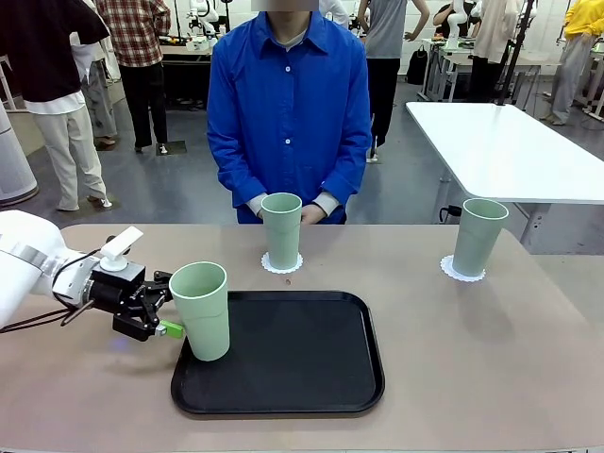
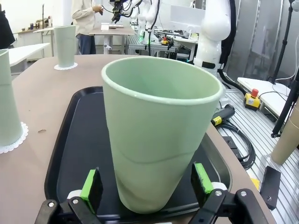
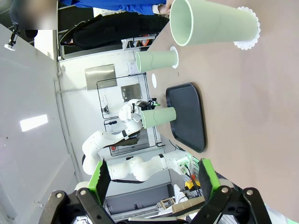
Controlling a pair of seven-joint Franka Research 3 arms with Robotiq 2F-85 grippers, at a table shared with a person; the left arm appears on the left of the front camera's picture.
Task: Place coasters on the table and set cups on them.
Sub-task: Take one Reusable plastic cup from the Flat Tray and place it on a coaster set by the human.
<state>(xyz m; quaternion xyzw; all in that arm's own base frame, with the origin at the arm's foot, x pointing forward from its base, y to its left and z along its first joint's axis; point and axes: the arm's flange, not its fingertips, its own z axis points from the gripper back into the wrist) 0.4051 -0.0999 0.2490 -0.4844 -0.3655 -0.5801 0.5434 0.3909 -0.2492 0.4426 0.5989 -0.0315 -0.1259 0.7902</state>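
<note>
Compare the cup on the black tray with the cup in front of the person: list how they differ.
The cup on the tray stands on the black tray with no coaster under it; the cup by the person sits on a white lacy coaster on the table. The tray cup stands between the open left pincer's fingers; the cup by the person has no pincer near it. Both are upright, pale green, handleless tumblers of the same shape.

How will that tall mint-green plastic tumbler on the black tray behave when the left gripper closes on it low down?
The tall mint-green plastic tumbler looks empty, so probably light. It widens upward, so the smooth wall may slip in the left gripper, whose jaws stand open near its base. Being tall on a narrow base on the black tray, it could tip if nudged.
</note>
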